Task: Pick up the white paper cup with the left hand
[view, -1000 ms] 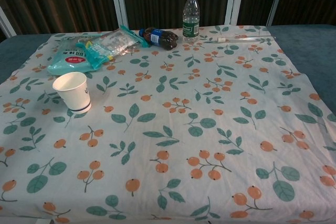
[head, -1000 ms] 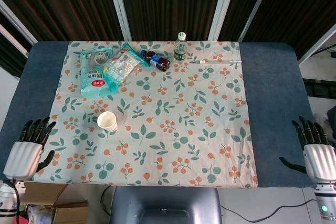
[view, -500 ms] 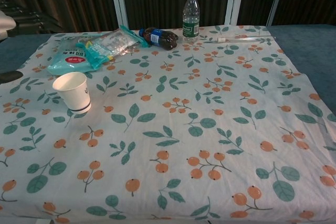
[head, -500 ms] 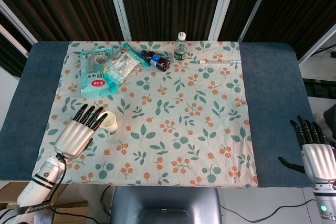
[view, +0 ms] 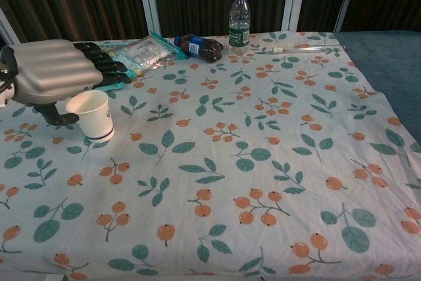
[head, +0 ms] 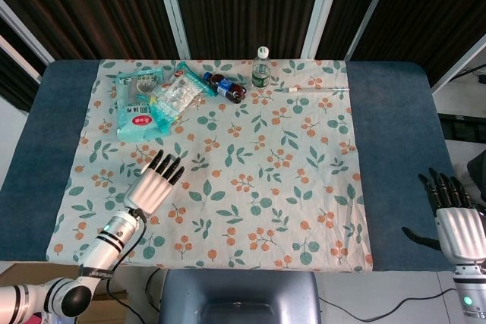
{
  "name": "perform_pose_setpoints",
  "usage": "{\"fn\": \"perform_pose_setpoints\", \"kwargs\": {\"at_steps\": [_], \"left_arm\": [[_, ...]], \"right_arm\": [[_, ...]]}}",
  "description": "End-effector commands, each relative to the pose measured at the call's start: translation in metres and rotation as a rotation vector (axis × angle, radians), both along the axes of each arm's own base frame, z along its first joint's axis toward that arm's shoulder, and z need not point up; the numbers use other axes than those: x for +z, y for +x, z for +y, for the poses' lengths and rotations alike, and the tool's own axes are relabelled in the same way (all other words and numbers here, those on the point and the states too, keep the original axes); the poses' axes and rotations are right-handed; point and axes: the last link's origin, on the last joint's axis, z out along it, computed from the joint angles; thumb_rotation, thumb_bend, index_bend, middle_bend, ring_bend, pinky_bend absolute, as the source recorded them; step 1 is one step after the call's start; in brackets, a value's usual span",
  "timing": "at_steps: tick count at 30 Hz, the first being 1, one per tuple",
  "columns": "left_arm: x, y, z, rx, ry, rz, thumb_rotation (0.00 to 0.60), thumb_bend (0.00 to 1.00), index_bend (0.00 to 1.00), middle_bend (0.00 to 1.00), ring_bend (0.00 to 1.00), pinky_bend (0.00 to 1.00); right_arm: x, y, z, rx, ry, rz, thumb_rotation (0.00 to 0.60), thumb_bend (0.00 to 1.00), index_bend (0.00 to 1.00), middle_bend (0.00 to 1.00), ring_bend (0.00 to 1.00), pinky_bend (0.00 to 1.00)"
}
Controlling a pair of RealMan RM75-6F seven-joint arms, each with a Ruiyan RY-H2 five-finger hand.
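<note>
White paper cup [view: 91,114] stands upright, mouth up — left hand [view: 56,70] hovers above, fingers spread.

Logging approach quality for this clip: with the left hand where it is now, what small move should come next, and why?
Probably lower the left hand and wrap its fingers round the white paper cup. In the chest view the hand hovers over the upright cup, fingers extended and holding nothing, thumb beside the cup's left side. In the head view the hand hides the cup. The right hand sits idle at the table's edge.
</note>
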Motion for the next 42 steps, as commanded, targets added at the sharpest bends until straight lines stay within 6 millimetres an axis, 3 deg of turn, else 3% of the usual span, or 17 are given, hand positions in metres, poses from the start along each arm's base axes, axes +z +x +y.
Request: {"fn": "perform_pose_setpoints", "kwargs": {"at_steps": [1,23,29,38,42], "left_arm": [[-0.01,-0.001,0.005,0.012,-0.004,0.047,0.6,0.34,0.0,0.0,0.0,0.0],[-0.031,-0.023,0.032,0.048,0.041,0.238,0.6,0.33,0.0,0.0,0.0,0.0],[-0.033,-0.024,0.033,0.013,0.045,0.224,0.6,0.38,0.01,0.01,0.0,0.0],[-0.037,-0.027,0.034,-0.012,0.037,0.184,0.6,0.44,0.22,0.2,0.0,0.08],[-0.036,-0.027,0.034,-0.005,0.037,0.18,0.6,0.46,0.24,0.24,0.0,0.09]], "right_arm": [[0.0,-0.002,-0.001,-0.006,-0.001,-0.002,0.532,0.01,0.0,0.0,0.0,0.0],[-0.001,-0.007,-0.001,-0.014,-0.007,-0.004,0.535,0.01,0.0,0.0,0.0,0.0],[-0.001,-0.008,-0.001,-0.017,-0.003,0.0,0.539,0.01,0.0,0.0,0.0,0.0],[-0.003,-0.009,-0.001,-0.032,0.012,0.004,0.55,0.01,0.0,0.0,0.0,0.0],[-0.002,-0.01,-0.001,-0.035,0.01,0.005,0.552,0.01,0.0,0.0,0.0,0.0]]}}
